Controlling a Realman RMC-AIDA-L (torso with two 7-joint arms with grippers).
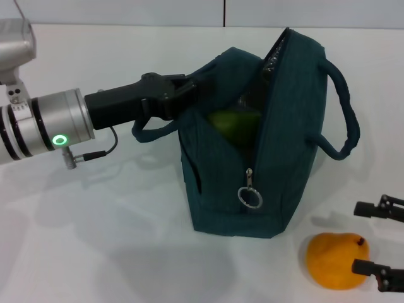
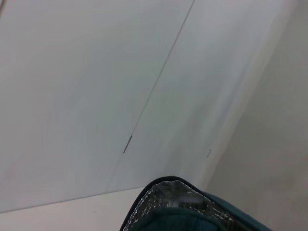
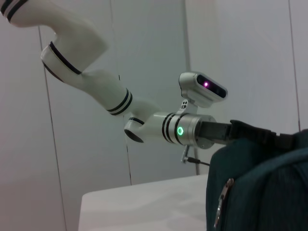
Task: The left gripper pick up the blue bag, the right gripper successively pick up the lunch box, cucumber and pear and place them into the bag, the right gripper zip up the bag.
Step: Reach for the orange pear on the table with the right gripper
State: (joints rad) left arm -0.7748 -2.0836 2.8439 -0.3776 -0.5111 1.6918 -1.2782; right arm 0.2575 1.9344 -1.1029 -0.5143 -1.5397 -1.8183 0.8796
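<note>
The blue bag (image 1: 252, 164) stands upright on the white table with its top unzipped; its silver ring pull (image 1: 250, 197) hangs at the front. My left gripper (image 1: 180, 88) is shut on the bag's left rim beside a handle, and it also shows in the right wrist view (image 3: 250, 132). Part of the green cucumber (image 1: 235, 123) shows inside the opening. The lunch box is out of view. The orange pear (image 1: 334, 260) lies on the table right of the bag. My right gripper (image 1: 355, 237) is open at the pear's right side, lower finger above it.
The bag's right handle (image 1: 344, 110) loops outward to the right. A thin cable (image 1: 95, 153) hangs under the left wrist. The bag's silver lining (image 2: 178, 199) fills the low edge of the left wrist view. White table surrounds the bag.
</note>
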